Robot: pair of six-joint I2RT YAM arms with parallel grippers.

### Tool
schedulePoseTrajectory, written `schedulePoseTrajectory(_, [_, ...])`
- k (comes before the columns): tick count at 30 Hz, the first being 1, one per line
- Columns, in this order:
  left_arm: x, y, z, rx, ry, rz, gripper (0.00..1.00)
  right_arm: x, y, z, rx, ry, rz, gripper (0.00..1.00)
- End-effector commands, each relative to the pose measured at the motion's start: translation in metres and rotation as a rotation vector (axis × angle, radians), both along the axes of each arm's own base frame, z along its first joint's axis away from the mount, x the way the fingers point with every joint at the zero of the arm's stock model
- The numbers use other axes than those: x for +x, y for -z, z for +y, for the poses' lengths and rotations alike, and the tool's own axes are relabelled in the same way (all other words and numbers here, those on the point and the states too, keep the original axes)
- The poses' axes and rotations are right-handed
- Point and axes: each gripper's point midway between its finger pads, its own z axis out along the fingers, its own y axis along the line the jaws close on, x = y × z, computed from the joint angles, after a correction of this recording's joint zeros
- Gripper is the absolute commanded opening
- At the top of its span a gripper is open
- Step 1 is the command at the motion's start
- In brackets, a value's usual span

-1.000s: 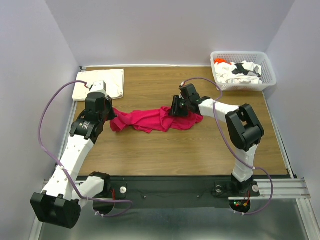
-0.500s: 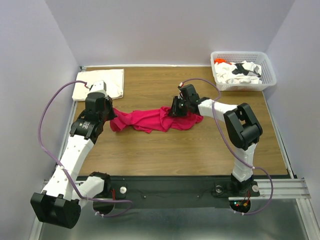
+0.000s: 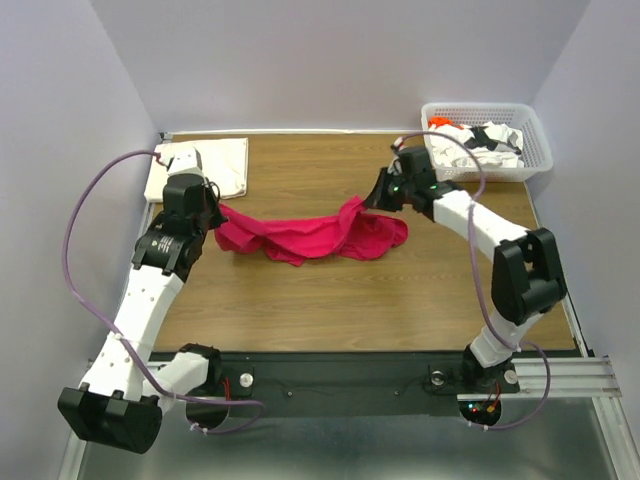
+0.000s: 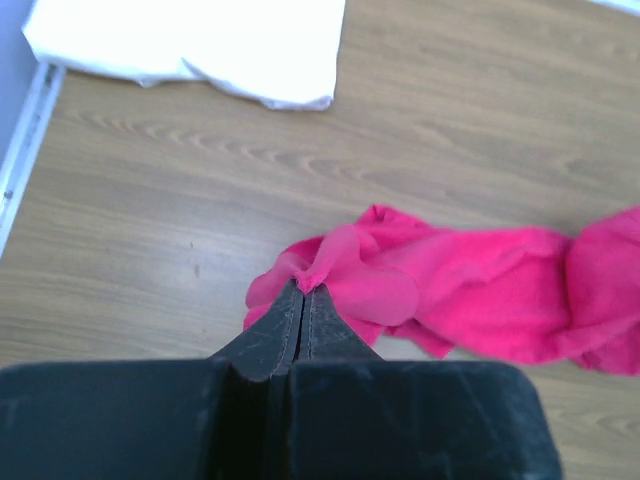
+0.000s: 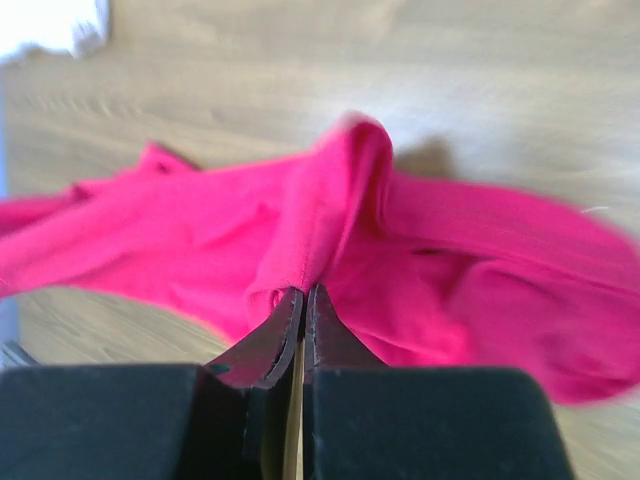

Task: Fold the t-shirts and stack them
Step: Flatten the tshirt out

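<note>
A magenta-red t-shirt (image 3: 310, 236) (image 4: 480, 285) (image 5: 300, 240) stretches crumpled across the middle of the table. My left gripper (image 3: 212, 214) (image 4: 303, 288) is shut on its left end. My right gripper (image 3: 372, 200) (image 5: 304, 290) is shut on a raised fold at its right part, lifting that fold off the wood. A folded cream-white t-shirt (image 3: 212, 168) (image 4: 200, 40) lies flat at the back left corner. More t-shirts (image 3: 480, 143), white with black print and orange, sit bunched in the basket.
A white lattice basket (image 3: 487, 168) stands at the back right corner. The wooden table (image 3: 350, 290) is walled by pale panels at the back and sides. A metal rail runs along the right table edge.
My right gripper closed on the red shirt and pulled back and to the right, raising a fold. My left arm shifted slightly back, and the shirt is stretched wider between them.
</note>
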Motion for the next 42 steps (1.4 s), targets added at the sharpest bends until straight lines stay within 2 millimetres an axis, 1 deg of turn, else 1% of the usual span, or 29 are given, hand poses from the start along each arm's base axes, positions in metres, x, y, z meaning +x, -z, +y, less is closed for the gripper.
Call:
schedulePoseTrajectory(1, [0.023, -0.052, 0.010, -0.036, -0.097, -0.147, 0.00, 0.033, -0.074, -0.055, -0.015, 0.101, -0.154, 0.01])
schedulePoseTrajectory(2, [0.030, -0.073, 0.011, -0.048, -0.107, -0.192, 0.00, 0.041, -0.086, -0.079, -0.021, 0.149, -0.163, 0.01])
schedulePoseTrajectory(3, [0.036, -0.082, 0.013, -0.049, -0.116, -0.207, 0.00, 0.046, -0.097, -0.090, -0.027, 0.166, -0.186, 0.01])
schedulePoseTrajectory(4, [0.047, -0.087, 0.017, -0.044, -0.134, -0.207, 0.00, 0.056, -0.124, -0.100, -0.015, 0.182, -0.240, 0.01])
schedulePoseTrajectory(5, [0.053, -0.122, 0.020, -0.054, -0.150, -0.281, 0.00, 0.062, -0.136, -0.120, -0.020, 0.219, -0.261, 0.01])
schedulePoseTrajectory(6, [0.059, -0.138, 0.024, -0.050, -0.160, -0.316, 0.00, 0.066, -0.151, -0.128, -0.023, 0.227, -0.295, 0.01])
schedulePoseTrajectory(7, [0.070, -0.146, 0.028, -0.033, -0.174, -0.326, 0.00, 0.074, -0.185, -0.137, -0.016, 0.248, -0.369, 0.01])
schedulePoseTrajectory(8, [0.072, -0.187, 0.034, -0.039, -0.193, -0.414, 0.00, 0.078, -0.200, -0.151, -0.030, 0.270, -0.405, 0.01])
schedulePoseTrajectory(9, [0.076, -0.204, 0.036, -0.037, -0.198, -0.446, 0.00, 0.083, -0.215, -0.158, -0.039, 0.285, -0.441, 0.01])
schedulePoseTrajectory(10, [0.088, -0.211, 0.037, -0.030, -0.206, -0.450, 0.00, 0.088, -0.229, -0.167, -0.058, 0.315, -0.477, 0.01])
schedulePoseTrajectory(11, [0.084, -0.253, 0.045, -0.037, -0.226, -0.538, 0.00, 0.091, -0.261, -0.176, -0.063, 0.340, -0.551, 0.01])
schedulePoseTrajectory(12, [0.085, -0.270, 0.046, -0.040, -0.231, -0.572, 0.00, 0.093, -0.275, -0.183, -0.082, 0.350, -0.589, 0.01])
schedulePoseTrajectory(13, [0.095, -0.279, 0.047, -0.038, -0.233, -0.585, 0.00, 0.098, -0.284, -0.191, -0.102, 0.379, -0.613, 0.01])
schedulePoseTrajectory(14, [0.094, -0.295, 0.048, -0.042, -0.233, -0.622, 0.00, 0.098, -0.314, -0.197, -0.101, 0.401, -0.679, 0.01])
schedulePoseTrajectory(15, [0.090, -0.326, 0.048, -0.042, -0.228, -0.691, 0.00, 0.097, -0.326, -0.205, -0.115, 0.421, -0.710, 0.01])
schedulePoseTrajectory(17, [0.074, -0.366, 0.050, -0.038, -0.220, -0.795, 0.00, 0.092, -0.360, -0.212, -0.135, 0.439, -0.795, 0.01])
schedulePoseTrajectory(19, [0.060, -0.389, 0.052, -0.038, -0.219, -0.873, 0.00, 0.085, -0.378, -0.218, -0.158, 0.466, -0.842, 0.01])
schedulePoseTrajectory(21, [0.051, -0.396, 0.054, -0.024, -0.221, -0.904, 0.00, 0.078, -0.393, -0.222, -0.182, 0.468, -0.885, 0.01])
schedulePoseTrajectory(23, [0.029, -0.413, 0.058, -0.013, -0.228, -0.970, 0.00, 0.073, -0.398, -0.225, -0.196, 0.478, -0.899, 0.01])
schedulePoseTrajectory(24, [0.029, -0.407, 0.058, -0.005, -0.226, -0.962, 0.00, 0.067, -0.401, -0.224, -0.207, 0.471, -0.908, 0.01])
schedulePoseTrajectory(25, [0.013, -0.414, 0.060, -0.003, -0.226, -0.987, 0.00, 0.065, -0.400, -0.226, -0.214, 0.479, -0.906, 0.01])
schedulePoseTrajectory(27, [0.005, -0.414, 0.059, 0.004, -0.216, -0.999, 0.00, 0.051, -0.409, -0.227, -0.218, 0.482, -0.930, 0.01])
schedulePoseTrajectory(28, [-0.012, -0.420, 0.062, 0.013, -0.217, -1.020, 0.00, 0.047, -0.406, -0.228, -0.225, 0.480, -0.924, 0.01])
schedulePoseTrajectory(29, [-0.018, -0.420, 0.064, 0.023, -0.221, -1.022, 0.00, 0.043, -0.407, -0.228, -0.227, 0.480, -0.927, 0.01])
schedulePoseTrajectory(31, [-0.043, -0.428, 0.070, 0.035, -0.241, -1.058, 0.00, 0.026, -0.417, -0.228, -0.235, 0.477, -0.957, 0.01])
schedulePoseTrajectory(32, [-0.049, -0.428, 0.074, 0.053, -0.262, -1.058, 0.00, 0.024, -0.413, -0.229, -0.243, 0.475, -0.952, 0.01])
schedulePoseTrajectory(34, [-0.065, -0.432, 0.078, 0.057, -0.274, -1.074, 0.00, 0.011, -0.421, -0.230, -0.250, 0.481, -0.976, 0.01])
schedulePoseTrajectory(38, [-0.076, -0.437, 0.075, 0.053, -0.248, -1.092, 0.00, 0.001, -0.430, -0.231, -0.247, 0.486, -1.001, 0.01])
schedulePoseTrajectory(42, [-0.069, -0.435, 0.074, 0.059, -0.244, -1.079, 0.00, 0.001, -0.435, -0.225, -0.218, 0.465, -1.010, 0.01])
